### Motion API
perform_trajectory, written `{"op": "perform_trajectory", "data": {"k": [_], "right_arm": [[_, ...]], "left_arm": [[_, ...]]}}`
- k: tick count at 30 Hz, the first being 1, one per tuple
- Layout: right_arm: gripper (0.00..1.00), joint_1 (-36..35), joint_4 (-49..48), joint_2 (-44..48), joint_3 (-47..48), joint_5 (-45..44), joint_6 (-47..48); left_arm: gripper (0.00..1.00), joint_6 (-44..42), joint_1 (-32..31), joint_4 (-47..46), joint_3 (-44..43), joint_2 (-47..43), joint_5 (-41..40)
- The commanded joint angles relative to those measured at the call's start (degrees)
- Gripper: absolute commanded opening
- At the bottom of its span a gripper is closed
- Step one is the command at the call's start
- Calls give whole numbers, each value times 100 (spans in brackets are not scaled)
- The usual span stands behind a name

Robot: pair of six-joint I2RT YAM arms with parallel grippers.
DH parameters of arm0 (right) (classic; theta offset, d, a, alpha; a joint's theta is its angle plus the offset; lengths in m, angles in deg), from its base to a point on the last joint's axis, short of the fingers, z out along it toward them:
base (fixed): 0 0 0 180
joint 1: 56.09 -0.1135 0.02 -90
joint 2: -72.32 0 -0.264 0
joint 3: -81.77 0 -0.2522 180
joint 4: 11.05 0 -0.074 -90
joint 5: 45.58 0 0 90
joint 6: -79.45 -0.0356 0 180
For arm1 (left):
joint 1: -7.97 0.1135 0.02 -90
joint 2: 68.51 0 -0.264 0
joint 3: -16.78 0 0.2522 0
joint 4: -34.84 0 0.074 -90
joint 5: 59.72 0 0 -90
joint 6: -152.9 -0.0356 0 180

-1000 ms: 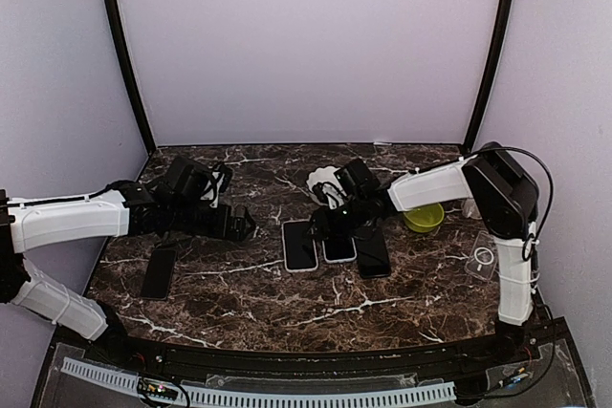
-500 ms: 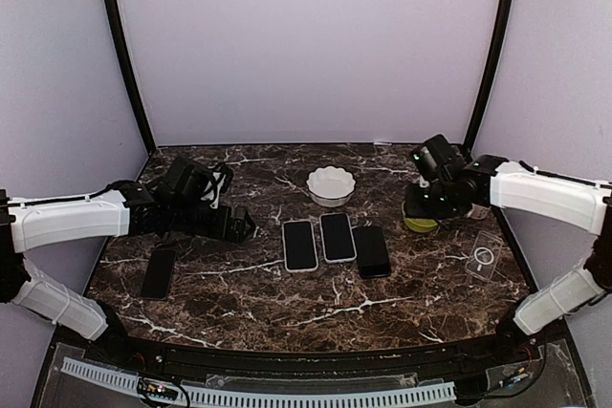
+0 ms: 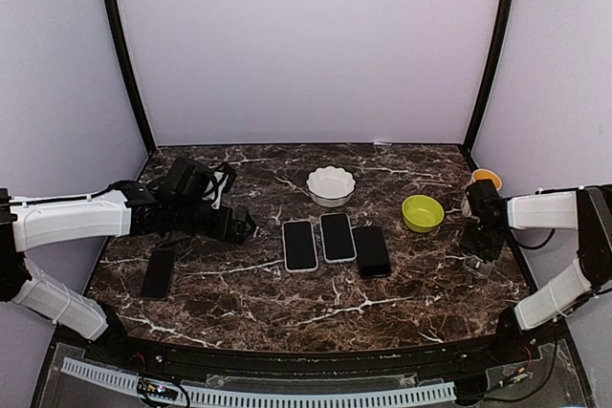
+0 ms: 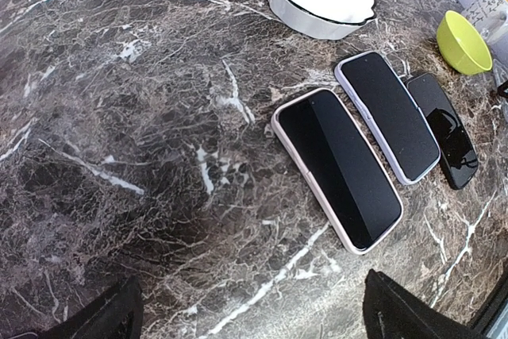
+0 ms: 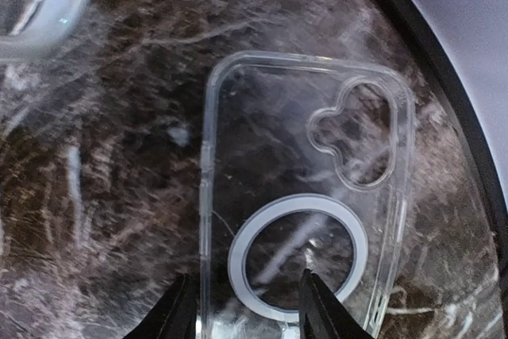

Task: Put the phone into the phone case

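A clear phone case point(image 5: 305, 196) with a white ring lies flat near the table's right edge, also seen in the top view point(image 3: 484, 261). My right gripper point(image 5: 248, 311) hovers low over its near end, open; one finger point(image 5: 181, 315) stands outside the case's long wall, the other point(image 5: 316, 307) over the ring. Three phones lie side by side mid-table: a white-rimmed one point(image 3: 299, 245), a second white-rimmed one point(image 3: 338, 237) and a bare black one point(image 3: 371, 250). Another black phone point(image 3: 159, 271) lies at the left. My left gripper point(image 4: 254, 325) stands wide open above bare marble, left of the nearest phone point(image 4: 337, 166).
A white scalloped bowl point(image 3: 331, 184) sits behind the phones and a green bowl point(image 3: 422, 212) to their right. A patterned cup point(image 4: 490, 10) with an orange inside stands at the far right. The black frame rail point(image 5: 444, 77) runs just beyond the case.
The right arm has swung from above the middle phones to the right edge and come down over the clear case. The left arm has stayed put.
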Motion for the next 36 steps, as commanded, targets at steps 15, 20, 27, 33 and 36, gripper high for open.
{"op": "perform_trajectory", "data": {"k": [15, 20, 27, 33, 36], "right_arm": [[0, -165, -83, -253, -13, 241, 153], [0, -805, 1018, 1032, 467, -547, -182], [0, -2832, 2305, 1670, 751, -227, -1259], [0, -5973, 1981, 327, 1665, 571, -2407], [0, -6497, 1647, -591, 2334, 920, -2424]], "left_arm": [[99, -285, 40, -26, -42, -77, -140], [99, -265, 44, -1, -28, -34, -138], [99, -181, 56, 132, -168, 236, -109], [99, 101, 180, 548, -441, 460, -119], [99, 173, 217, 656, -424, 443, -145]]}}
